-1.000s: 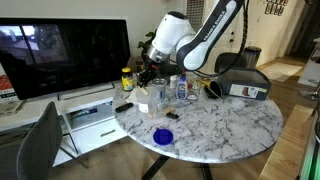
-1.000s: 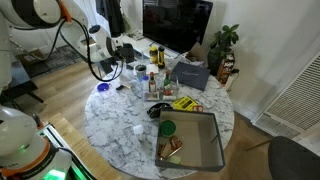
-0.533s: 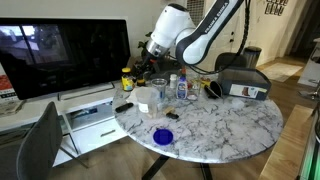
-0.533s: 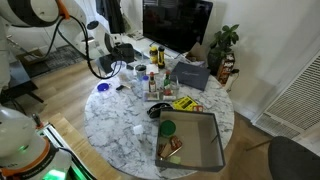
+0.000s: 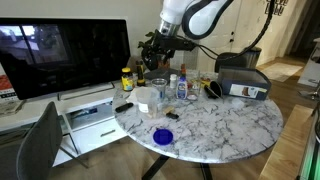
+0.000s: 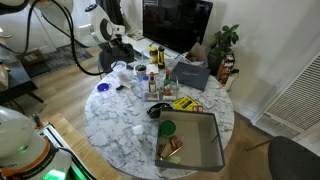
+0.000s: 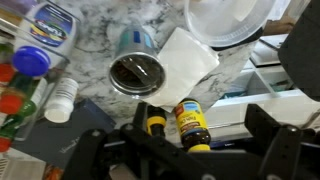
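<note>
Wrist view: the gripper (image 7: 180, 148) hangs with its jaws spread wide and nothing in them.
Change: a second ago the jaws were nearly shut, lower but well above the table; now they are released and the arm is lifted.
Bottle: the yellow-labelled bottle (image 7: 190, 124) stands free below the gap, near the marble table (image 5: 220, 125) edge.
Neighbours: a dark-filled cup (image 7: 138, 73) and a white napkin (image 7: 188, 60) lie just beside it.
Meaning: this looks like a completed let-go.

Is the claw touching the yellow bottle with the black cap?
Apart. In an exterior view the open claw hangs above the table, with a gap between it and the yellow bottle standing below.
</note>
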Motion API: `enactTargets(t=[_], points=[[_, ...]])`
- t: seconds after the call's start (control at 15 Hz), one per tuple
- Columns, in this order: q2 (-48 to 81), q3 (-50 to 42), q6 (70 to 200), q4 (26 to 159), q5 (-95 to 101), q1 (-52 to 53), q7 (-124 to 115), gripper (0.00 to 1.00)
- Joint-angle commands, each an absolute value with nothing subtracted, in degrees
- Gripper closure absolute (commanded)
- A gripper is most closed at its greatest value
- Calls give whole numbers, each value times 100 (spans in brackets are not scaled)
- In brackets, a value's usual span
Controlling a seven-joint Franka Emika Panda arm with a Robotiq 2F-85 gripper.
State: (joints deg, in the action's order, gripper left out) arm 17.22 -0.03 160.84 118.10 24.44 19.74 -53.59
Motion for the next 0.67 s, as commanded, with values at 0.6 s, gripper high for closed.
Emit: enactTargets(t=[0.6], points=[[1177, 166, 14892, 12106, 1823, 1779, -5514, 0]])
